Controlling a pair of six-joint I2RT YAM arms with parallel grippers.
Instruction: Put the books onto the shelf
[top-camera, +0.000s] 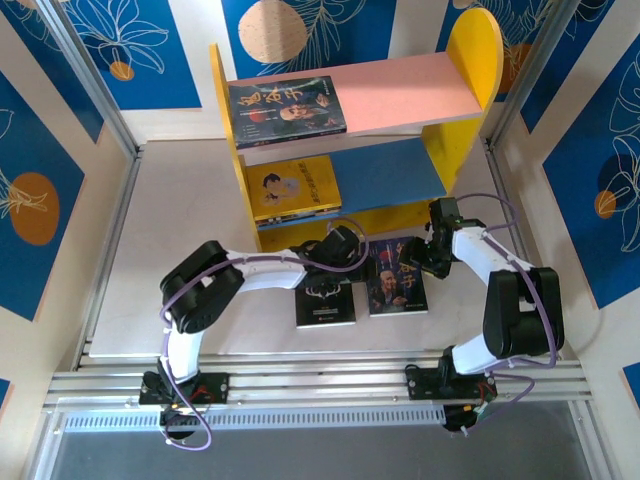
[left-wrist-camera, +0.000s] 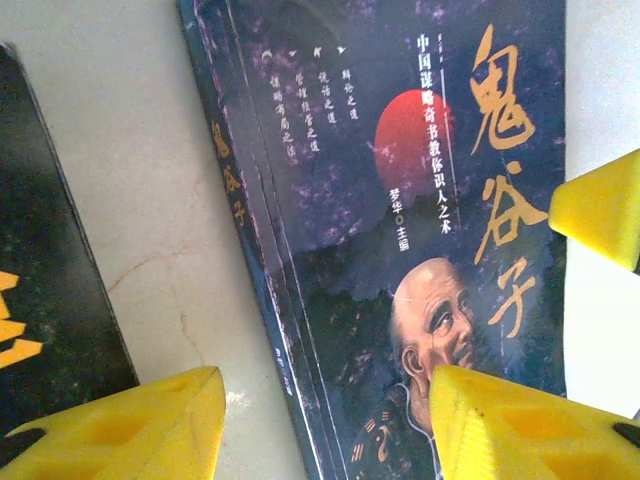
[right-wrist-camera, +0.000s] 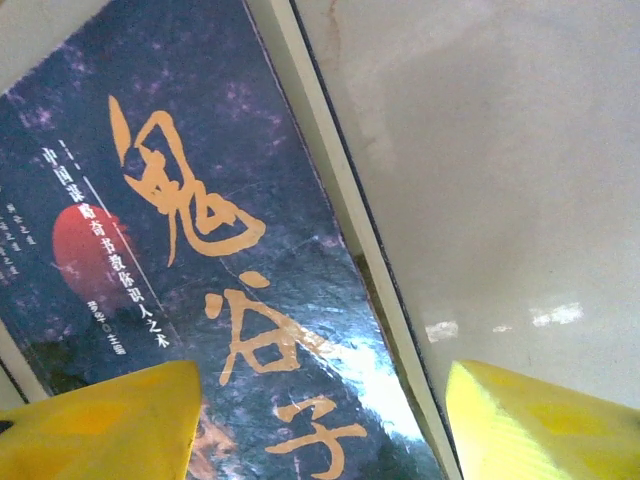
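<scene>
The shelf (top-camera: 470, 60) stands at the back, with yellow sides, a pink upper board and a blue lower board. One dark portrait book (top-camera: 285, 110) lies on the pink board, and a yellow book (top-camera: 293, 187) lies on the blue board. On the table lie a black antlers book (top-camera: 325, 300) and a second portrait book (top-camera: 398, 282) (left-wrist-camera: 400, 200) (right-wrist-camera: 200, 250). My left gripper (top-camera: 345, 248) (left-wrist-camera: 325, 400) is open astride this book's spine edge. My right gripper (top-camera: 432, 255) (right-wrist-camera: 325, 400) is open astride its page edge. Neither holds anything.
The black book's (left-wrist-camera: 50, 300) corner lies just left of my left fingers. One yellow fingertip of the right gripper (left-wrist-camera: 600, 205) shows at the portrait book's far edge. Aluminium frame posts (top-camera: 90, 80) and patterned walls close in both sides. Bare tabletop (top-camera: 180, 220) stretches left of the shelf.
</scene>
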